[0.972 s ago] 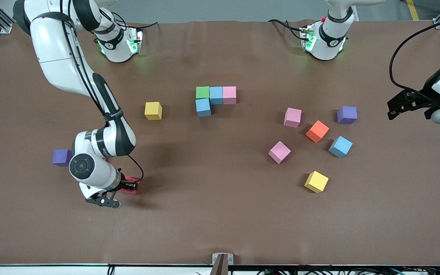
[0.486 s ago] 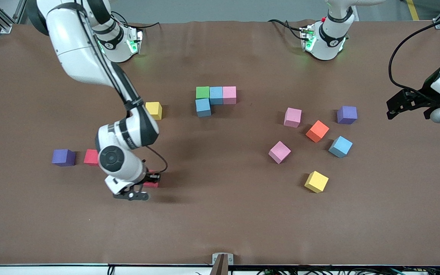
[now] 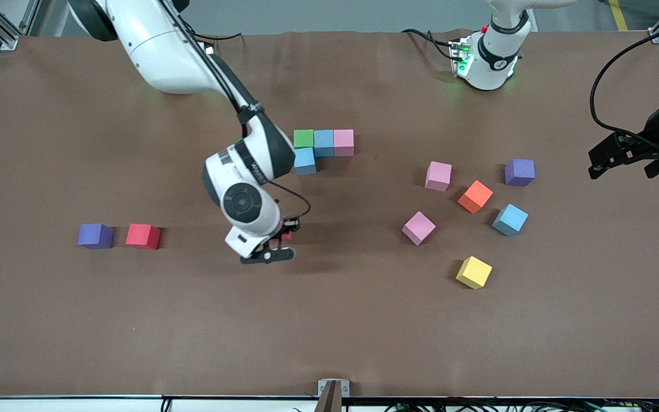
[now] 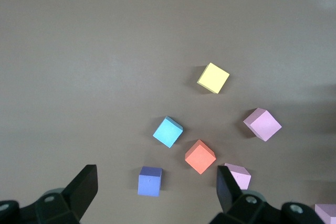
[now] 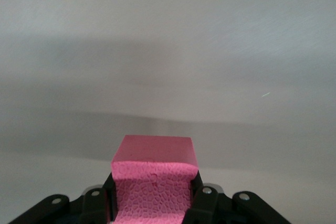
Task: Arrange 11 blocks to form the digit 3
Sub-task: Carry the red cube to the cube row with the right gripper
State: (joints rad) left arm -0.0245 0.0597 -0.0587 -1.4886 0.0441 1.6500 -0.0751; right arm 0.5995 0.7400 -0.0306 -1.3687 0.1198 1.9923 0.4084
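Four touching blocks point(image 3: 324, 143) sit upper centre of the frame. Six cubes point(image 3: 475, 196) scatter toward the left arm's end. A pair of cubes point(image 3: 142, 236) lies toward the right arm's end.

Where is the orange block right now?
In the front view the orange block sits toward the left arm's end of the table, in the loose cluster, between a pink block and a light blue block, near the purple cube.

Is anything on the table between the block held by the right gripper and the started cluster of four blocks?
Nothing visible. The right gripper, shut on a red block, is over bare table; the cluster is farther from the camera.
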